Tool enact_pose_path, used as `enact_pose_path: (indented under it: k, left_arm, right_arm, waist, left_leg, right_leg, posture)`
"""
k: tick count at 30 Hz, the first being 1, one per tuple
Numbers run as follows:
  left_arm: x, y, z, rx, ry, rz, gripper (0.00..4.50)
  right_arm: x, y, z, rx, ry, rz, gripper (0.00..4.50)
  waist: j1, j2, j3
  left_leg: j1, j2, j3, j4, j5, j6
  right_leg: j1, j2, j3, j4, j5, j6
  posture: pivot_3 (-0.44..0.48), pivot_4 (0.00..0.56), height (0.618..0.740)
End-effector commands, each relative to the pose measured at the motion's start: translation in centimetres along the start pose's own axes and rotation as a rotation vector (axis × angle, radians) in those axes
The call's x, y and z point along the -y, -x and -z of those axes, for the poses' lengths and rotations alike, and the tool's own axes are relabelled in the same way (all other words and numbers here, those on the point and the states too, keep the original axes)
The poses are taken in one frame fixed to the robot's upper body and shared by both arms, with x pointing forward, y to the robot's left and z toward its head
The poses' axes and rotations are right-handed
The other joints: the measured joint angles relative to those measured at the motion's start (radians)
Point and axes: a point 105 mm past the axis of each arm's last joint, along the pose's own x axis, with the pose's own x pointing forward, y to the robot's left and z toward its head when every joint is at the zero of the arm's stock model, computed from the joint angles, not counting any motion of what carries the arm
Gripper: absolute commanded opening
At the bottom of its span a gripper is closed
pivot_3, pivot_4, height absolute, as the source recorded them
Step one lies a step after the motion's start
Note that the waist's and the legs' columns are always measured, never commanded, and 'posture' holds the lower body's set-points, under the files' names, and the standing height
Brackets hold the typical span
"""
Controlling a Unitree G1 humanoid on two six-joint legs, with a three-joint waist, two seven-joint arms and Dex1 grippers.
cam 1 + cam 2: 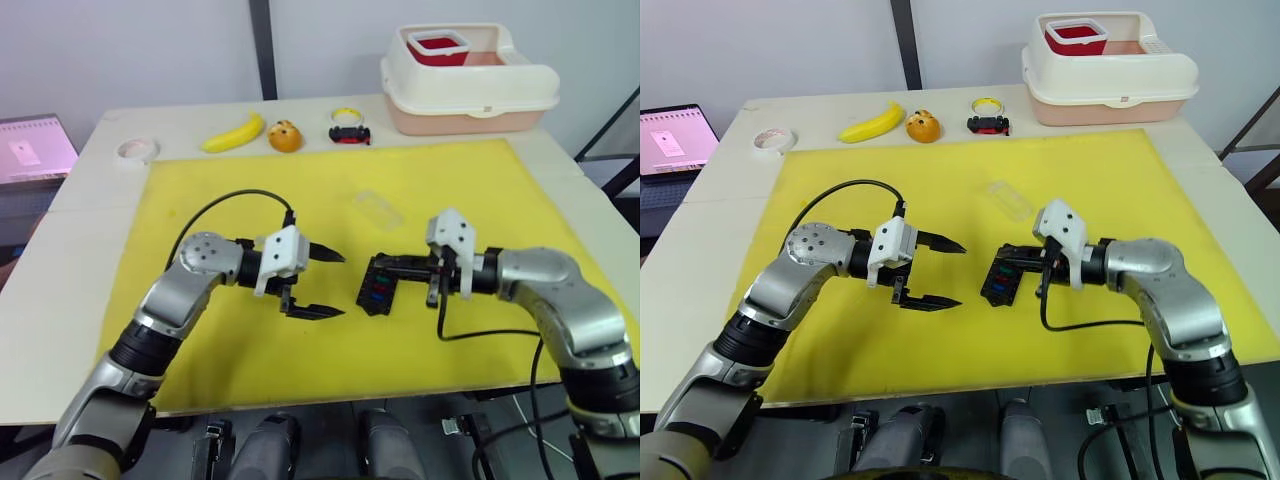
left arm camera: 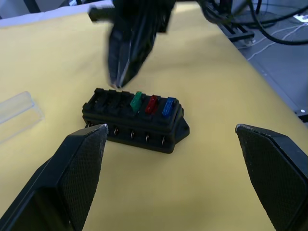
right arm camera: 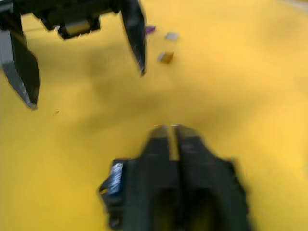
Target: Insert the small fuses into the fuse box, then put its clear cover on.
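The fuse box (image 1: 377,286) lies on the yellow mat (image 1: 200,340), near the middle of its near half, between the two grippers. Three small fuses are seated in one row of its slots: a green fuse (image 2: 136,101), a red fuse (image 2: 151,103) and a blue fuse (image 2: 168,106). The remaining slots in that row are empty.

The right gripper (image 2: 120,79) is positioned over the far end of the fuse box, fingers pressed together, tips at the box's empty slots. Contact with the box cannot be confirmed.

The left gripper (image 1: 322,283) is just left of the fuse box, fingers spread wide, holding nothing and clear of the box.

Three loose fuses, purple (image 3: 150,29), grey (image 3: 171,36) and olive-yellow (image 3: 166,57), lie on the mat beyond the left gripper, close together.

The clear cover (image 1: 377,208) lies flat on the mat, on the far side of the fuse box, apart from it.
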Motion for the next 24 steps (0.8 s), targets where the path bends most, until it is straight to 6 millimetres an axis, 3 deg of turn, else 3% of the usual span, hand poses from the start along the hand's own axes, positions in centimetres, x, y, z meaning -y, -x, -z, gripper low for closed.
enact_pose_path:
  k: [1, 24]
  left_arm:
    - [-0.4, -0.1, -0.8, 0.015, -0.041, -0.001, 4.50]
    - [-1.0, -0.1, -0.9, 0.007, -0.055, -0.008, 4.50]
  right_arm:
    - [-0.1, 0.2, -1.1, 0.055, 0.021, 0.044, 0.04]
    - [-0.5, -1.2, 3.4, -0.085, -0.042, 0.061, 0.04]
  waist:
    - [-0.001, 0.000, 0.000]
    - [-0.003, 0.000, 0.000]
  left_leg:
    - [0.000, 0.000, 0.000, 0.000, 0.000, 0.000]
    - [0.000, 0.000, 0.000, 0.003, 0.000, 0.001]
  right_leg:
    - [0.000, 0.000, 0.000, 0.000, 0.000, 0.000]
    - [0.002, 0.000, 0.000, 0.001, 0.000, 0.000]
  posture:
    - [0.000, 0.150, 0.740]
    - [0.000, 0.150, 0.740]
